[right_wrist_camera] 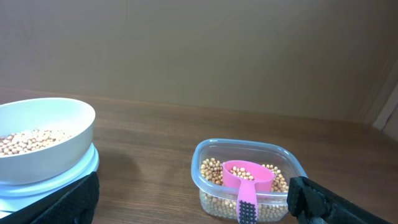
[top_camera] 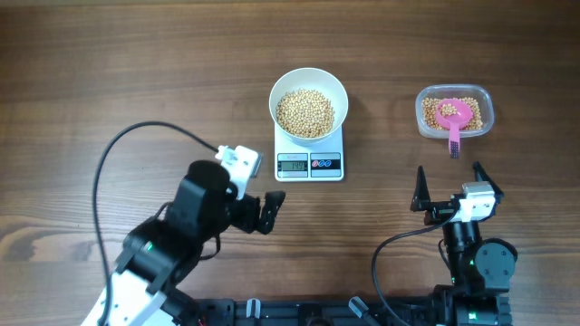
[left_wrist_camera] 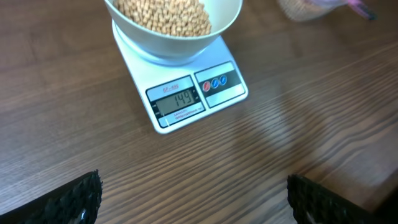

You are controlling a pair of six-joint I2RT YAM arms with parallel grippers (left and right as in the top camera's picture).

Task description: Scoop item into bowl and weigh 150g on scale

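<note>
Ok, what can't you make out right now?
Overhead: display digits on the flat white square digital scale too small to read.
Left wrist: round white deep bowl cut off by top edge; clear rectangular plastic tub blurred, cropped.
Right wrist: scale's display out of frame at the bottom edge.

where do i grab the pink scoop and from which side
Take the pink scoop by its dark-ribbed handle end, which sticks out over the clear tub's near rim toward the robot. Come from the near side with the open right pincer, jaws across the handle.
</note>
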